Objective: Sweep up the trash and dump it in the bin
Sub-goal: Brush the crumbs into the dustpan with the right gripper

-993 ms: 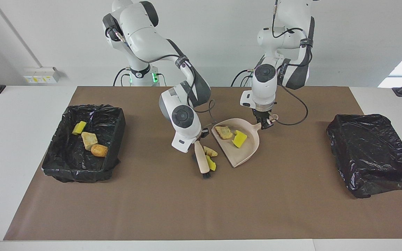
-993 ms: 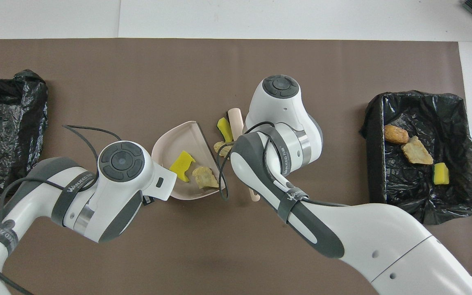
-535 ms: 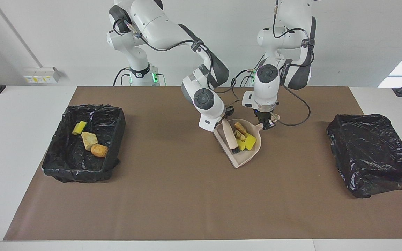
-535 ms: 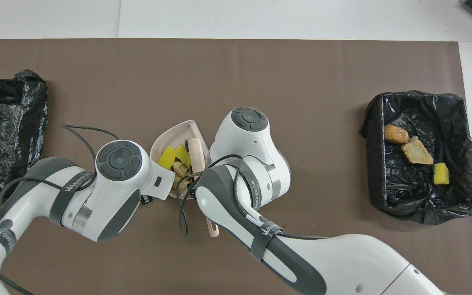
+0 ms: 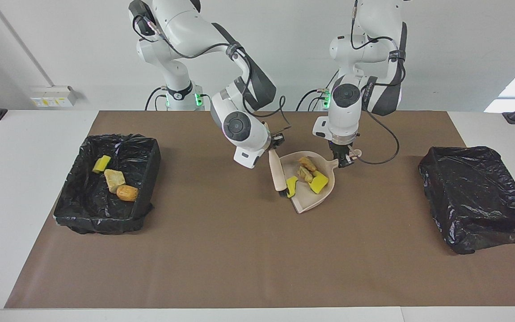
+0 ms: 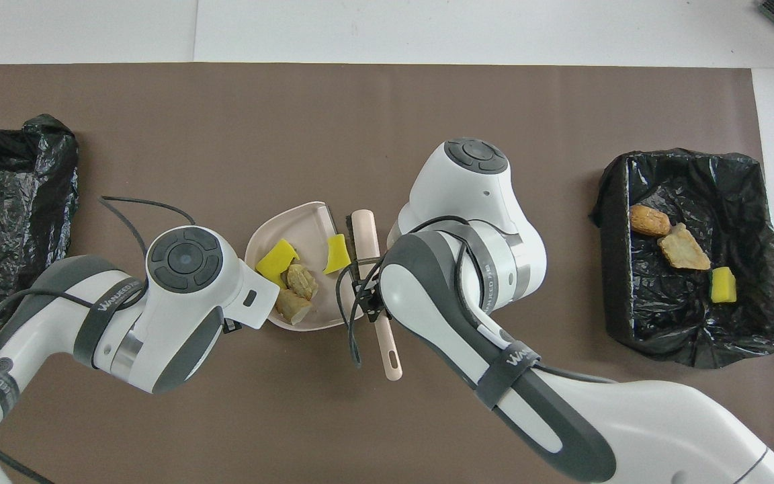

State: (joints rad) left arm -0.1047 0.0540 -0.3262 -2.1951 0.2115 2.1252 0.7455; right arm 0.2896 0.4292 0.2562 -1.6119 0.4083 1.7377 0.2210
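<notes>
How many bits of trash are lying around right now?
7. Three lie in the open black bin: yellow sponge, beige lump, orange-brown lump. Four sit in the dustpan: two beige lumps, two yellow sponge pieces. None seems hidden.

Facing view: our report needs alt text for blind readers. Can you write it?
Left end effector holds a beige dustpan of sponge and rock scraps mid-table, while the right end effector holds a brush at its mouth. Black-lined bins sit at both ends of the table.

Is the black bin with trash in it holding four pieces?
No, the bin holds three: an orange-brown lump, a beige rock and a yellow sponge.
</notes>
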